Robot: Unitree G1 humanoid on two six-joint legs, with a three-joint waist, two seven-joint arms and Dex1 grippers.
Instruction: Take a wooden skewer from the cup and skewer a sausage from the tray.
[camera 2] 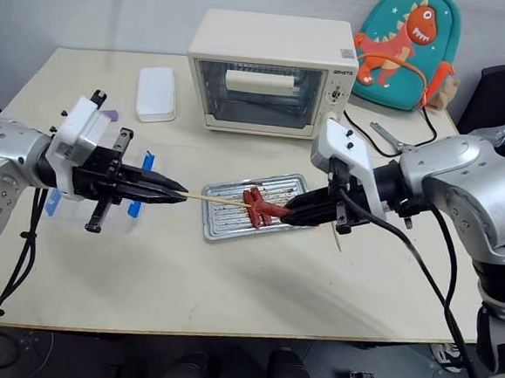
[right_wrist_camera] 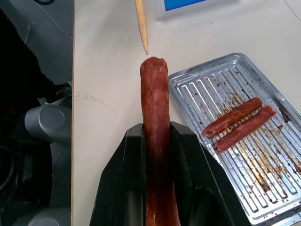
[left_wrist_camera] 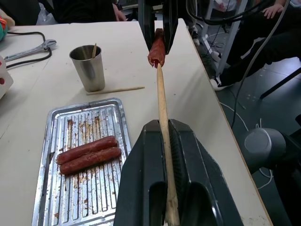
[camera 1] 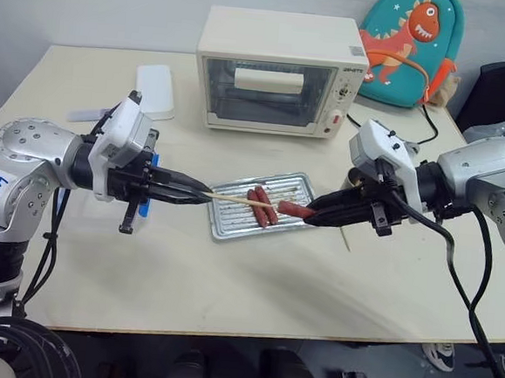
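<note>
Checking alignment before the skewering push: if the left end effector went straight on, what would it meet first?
Probably the sausage held in the right end effector; the wooden skewer tip points at its end.

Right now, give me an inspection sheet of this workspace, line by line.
Surface: pale wooden table, bare along the near edge.
Job's things: tray holds two sausages; third sausage held above it; wooden skewer tip just short of that sausage's end; cup with one more skewer inside; a loose skewer lies beside the cup.
Clutter: toaster oven, white box, wrench.
Claws: left claw shut on the skewer; right claw shut on the sausage.
Cables: black cord to the right of the oven.
Surroundings: dinosaur backpack.
</note>
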